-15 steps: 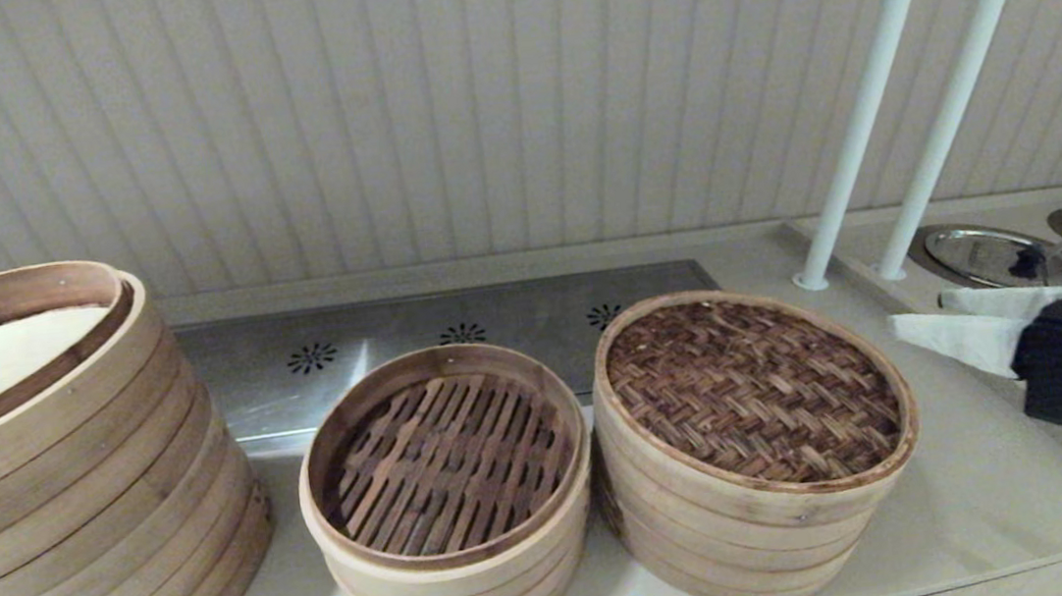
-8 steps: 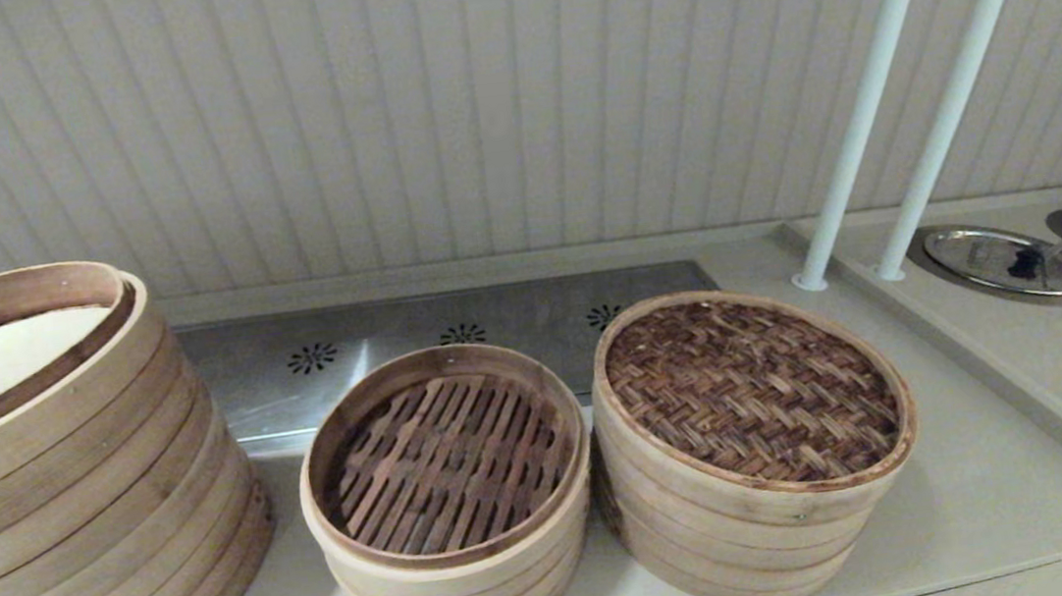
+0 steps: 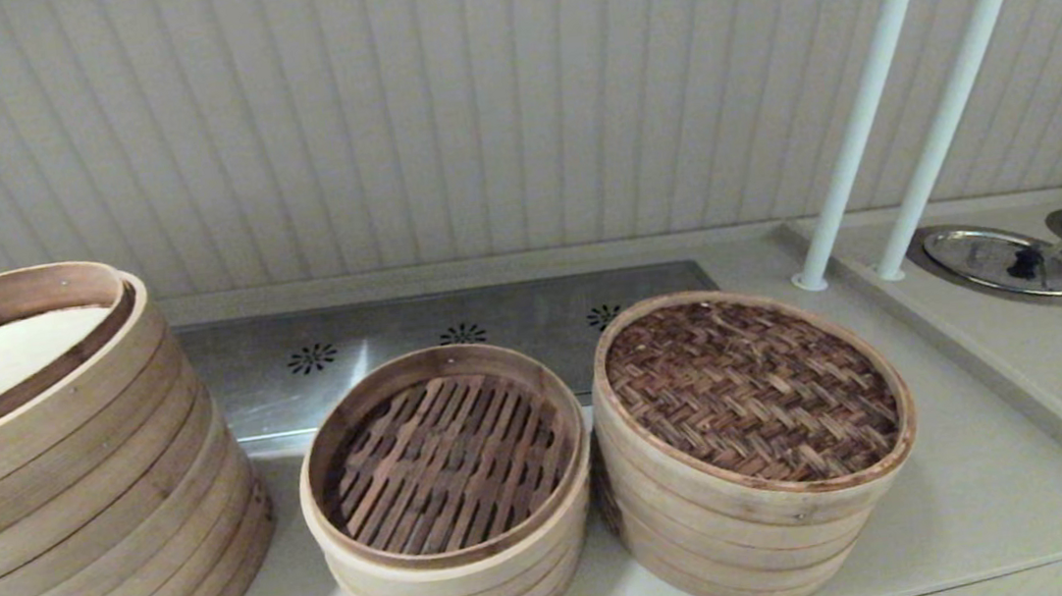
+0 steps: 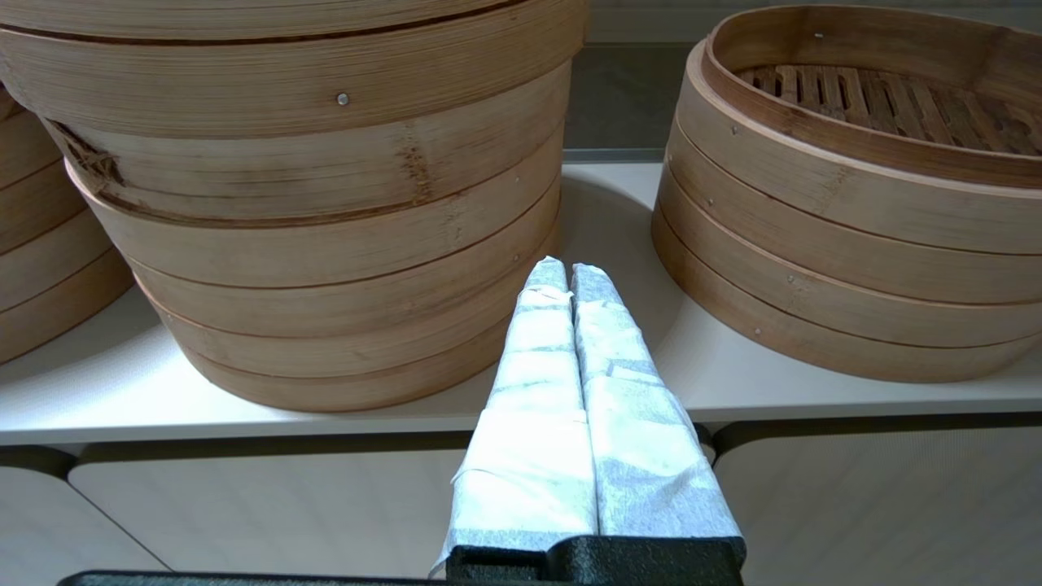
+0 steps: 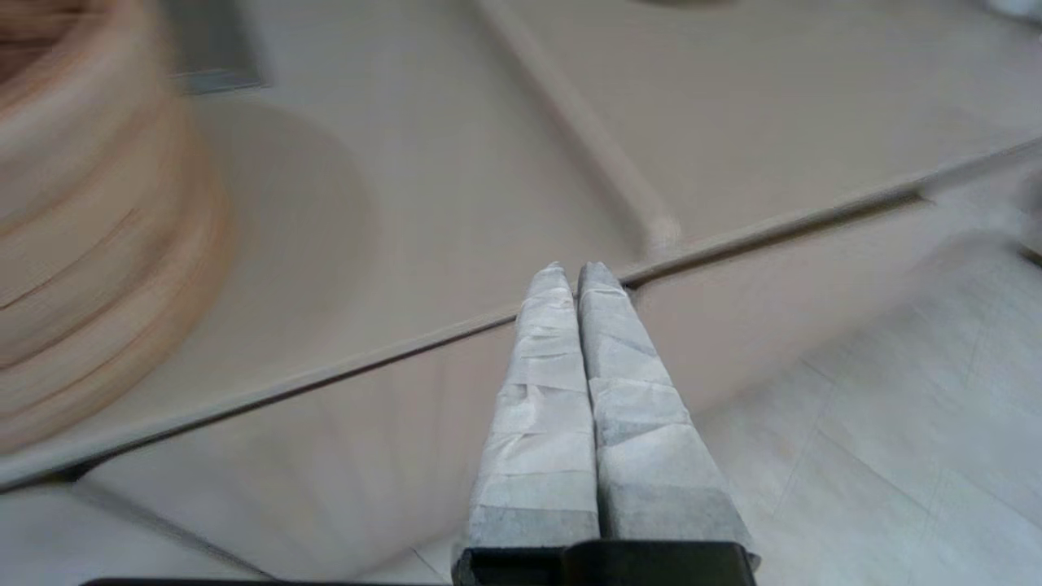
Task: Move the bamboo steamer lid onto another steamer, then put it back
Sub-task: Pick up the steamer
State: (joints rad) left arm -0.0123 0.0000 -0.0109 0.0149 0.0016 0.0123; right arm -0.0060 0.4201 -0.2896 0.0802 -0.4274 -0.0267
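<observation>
The bamboo steamer lid (image 3: 753,388), brown herringbone weave, lies flat on top of the right-hand steamer (image 3: 744,542) and hides its inside, so no mesh liner shows. Neither gripper appears in the head view. My left gripper (image 4: 568,271) is shut and empty, low in front of the counter edge, facing the gap between the large steamer (image 4: 326,244) and the slat-floor steamer (image 4: 847,236). The right gripper (image 5: 576,273) is shut and empty, below the counter's front edge, to the right of the lidded steamer (image 5: 81,244).
The slat-floor steamer (image 3: 457,582) stands in the middle and the tall large steamer (image 3: 69,504) at the left. Behind them lies a steel vent plate (image 3: 456,331). Two white poles (image 3: 857,116), a raised ledge (image 3: 1026,404) and metal dishes (image 3: 1005,258) are at the right.
The right arm, at the head view's right edge one second ago, has withdrawn out of that view. The lid and steamers have not moved.
</observation>
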